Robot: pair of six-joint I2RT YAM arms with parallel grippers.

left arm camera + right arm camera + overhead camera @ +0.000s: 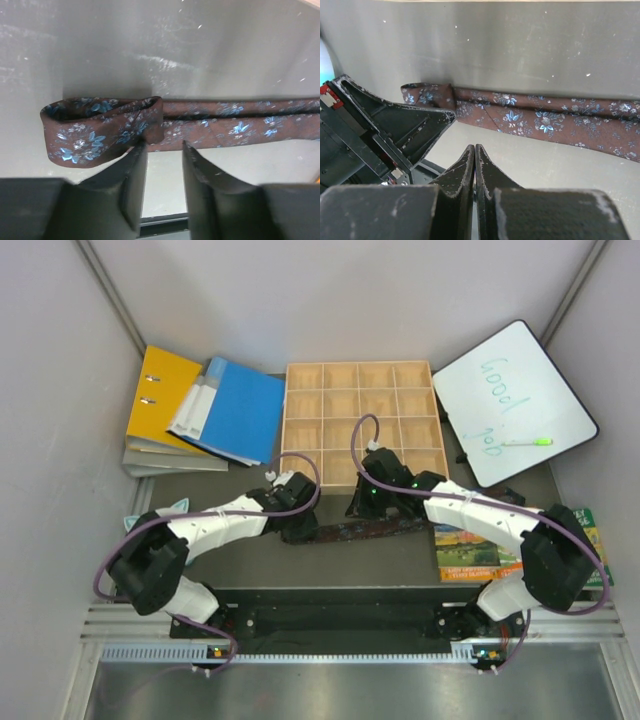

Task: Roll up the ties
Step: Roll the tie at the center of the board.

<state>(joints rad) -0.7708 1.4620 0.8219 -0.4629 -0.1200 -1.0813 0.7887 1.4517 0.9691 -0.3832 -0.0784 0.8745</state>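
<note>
**Near to far.** The left gripper (pixel 164 150) is shown with its jaws apart and nothing between them. The right gripper (pixel 475 152) is pressed together on nothing. Just beyond both, the long narrow brown fabric tie with blue flowers (pixel 235 125) is laid flat across the grey table (pixel 150 40). Its left end is folded back into a loose loop at the left fingertips. In the right wrist view that loop is partly hidden by the left gripper's black body. To the right, colourful books (pixel 468 546) are stacked. Farther back, a pale wooden compartment tray (pixel 340 405), a blue folder (pixel 235 410), a yellow binder (pixel 160 390) and a white board (pixel 540 380) carrying a green marker (pixel 527 441) are seen.
</note>
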